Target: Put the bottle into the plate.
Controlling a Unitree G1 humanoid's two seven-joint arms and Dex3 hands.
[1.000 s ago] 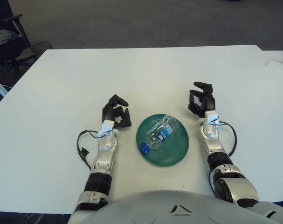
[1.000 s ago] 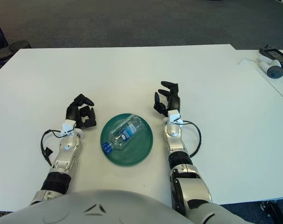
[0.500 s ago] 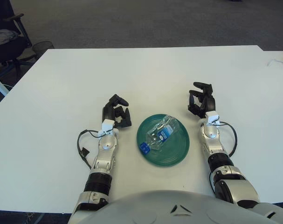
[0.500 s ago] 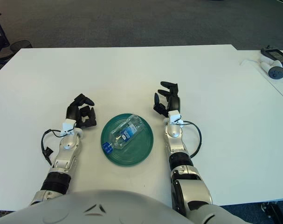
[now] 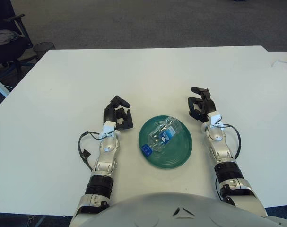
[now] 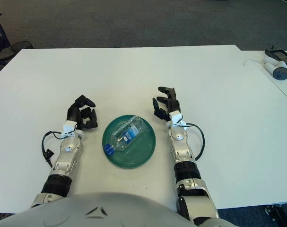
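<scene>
Black fingers of the right hand [image 5: 200,103] hang loosely spread and hold nothing, at about two o'clock from the green plate [image 5: 178,157]; the left hand [image 5: 118,116], fingers curled on nothing, shows at about ten o'clock from it. Clear plastic, the bottle [image 5: 161,135] lies on its side inside the plate on the white surface [image 5: 143,75], blue cap toward seven o'clock.

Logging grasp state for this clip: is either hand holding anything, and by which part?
Nothing is held. The bottle lies in the plate; the left hand and right hand flank it, empty.
</scene>
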